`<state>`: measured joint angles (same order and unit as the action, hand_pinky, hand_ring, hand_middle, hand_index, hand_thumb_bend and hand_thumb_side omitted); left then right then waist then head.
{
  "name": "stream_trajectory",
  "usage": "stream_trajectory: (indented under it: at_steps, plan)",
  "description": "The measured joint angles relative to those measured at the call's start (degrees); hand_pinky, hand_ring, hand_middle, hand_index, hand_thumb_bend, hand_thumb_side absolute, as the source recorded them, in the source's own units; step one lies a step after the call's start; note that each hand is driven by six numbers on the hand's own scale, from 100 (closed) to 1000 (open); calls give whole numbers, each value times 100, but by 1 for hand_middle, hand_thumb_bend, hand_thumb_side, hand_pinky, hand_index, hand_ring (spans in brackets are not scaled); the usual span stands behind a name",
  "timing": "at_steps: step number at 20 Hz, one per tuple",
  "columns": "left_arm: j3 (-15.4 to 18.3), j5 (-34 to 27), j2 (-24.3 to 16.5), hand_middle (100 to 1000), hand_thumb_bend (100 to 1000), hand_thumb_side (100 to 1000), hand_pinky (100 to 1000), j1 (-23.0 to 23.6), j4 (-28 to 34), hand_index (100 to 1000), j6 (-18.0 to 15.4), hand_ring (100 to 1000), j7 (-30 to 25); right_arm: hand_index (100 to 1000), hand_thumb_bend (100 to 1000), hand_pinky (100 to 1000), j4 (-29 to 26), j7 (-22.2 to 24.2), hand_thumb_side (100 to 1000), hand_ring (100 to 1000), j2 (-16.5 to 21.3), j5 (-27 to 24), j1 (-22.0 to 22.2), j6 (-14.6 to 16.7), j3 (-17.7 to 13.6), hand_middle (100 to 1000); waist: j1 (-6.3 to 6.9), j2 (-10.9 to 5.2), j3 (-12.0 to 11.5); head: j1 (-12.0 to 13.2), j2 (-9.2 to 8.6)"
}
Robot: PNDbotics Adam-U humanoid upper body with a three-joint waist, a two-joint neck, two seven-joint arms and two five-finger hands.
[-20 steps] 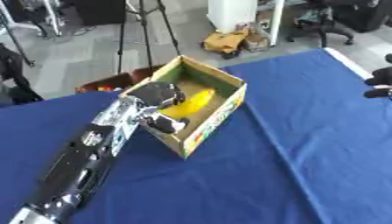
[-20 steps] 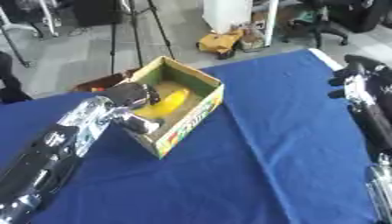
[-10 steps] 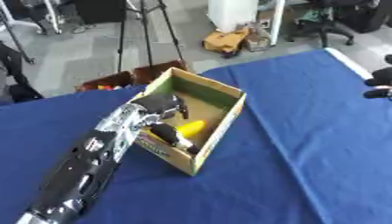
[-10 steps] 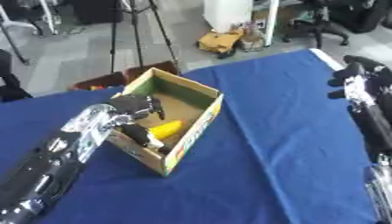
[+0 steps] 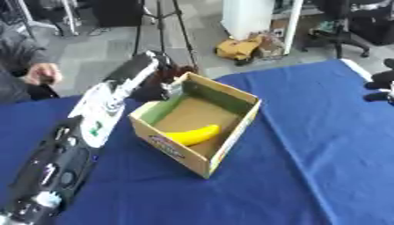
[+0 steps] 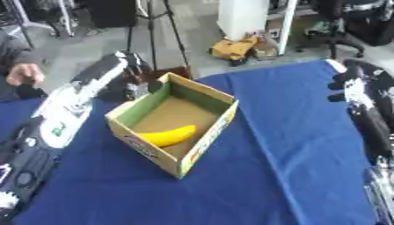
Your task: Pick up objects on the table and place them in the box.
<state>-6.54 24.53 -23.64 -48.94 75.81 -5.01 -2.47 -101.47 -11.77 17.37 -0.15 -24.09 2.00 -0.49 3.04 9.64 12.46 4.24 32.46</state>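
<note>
Beyond the blue table (image 5: 323,132) lie grey floor (image 5: 92,52), tripod legs (image 5: 162,26), a white pillar (image 5: 246,17) and office chairs (image 5: 346,26).

L hand (image 5: 158,83) out of box (image 5: 202,154), banana (image 5: 192,135) left inside.

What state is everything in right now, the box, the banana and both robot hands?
box: open-topped, upright on the blue table, sitting askew.
banana: lying on the box floor, nothing touching it.
left hand: raised beside the box's far left wall, outside it; fingers unclear.
right hand: at the table's far right edge, away from the box; fingers unclear.
</note>
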Motion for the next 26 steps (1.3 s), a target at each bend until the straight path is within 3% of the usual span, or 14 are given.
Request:
stream_trajectory:
  at_steps: [4,8,12,16,26]
  plan:
    - [290,-1974,-345,657,628,1000,653,1031,1202,730,195,658,809,785,100,559,5,-55,613,633,0,0,76,3,-49,586,-88,-71,-333,-90,149]
    - [530,-2989,-459,656,611,1000,652,2108,2218,731,261,656,1287,785,100,558,5,-92,614,634,0,0,147,2,-75,587,-145,-102,-619,-110,346]
    - [724,-3243,-430,643,595,1000,641,2751,2743,725,371,639,1581,785,100,558,4,-107,614,636,-1,-1,205,13,-89,589,-170,-152,-812,-75,590]
    - [835,-3304,-236,633,581,1000,632,3054,2856,719,491,626,1785,785,100,557,4,-107,617,635,-4,-21,245,13,-87,589,-210,-192,-862,1,782]
    - [900,-3362,104,628,563,1000,637,3153,2855,713,475,623,1984,784,100,555,4,-171,620,633,-45,-104,249,-24,-85,586,-284,-114,-865,69,880]
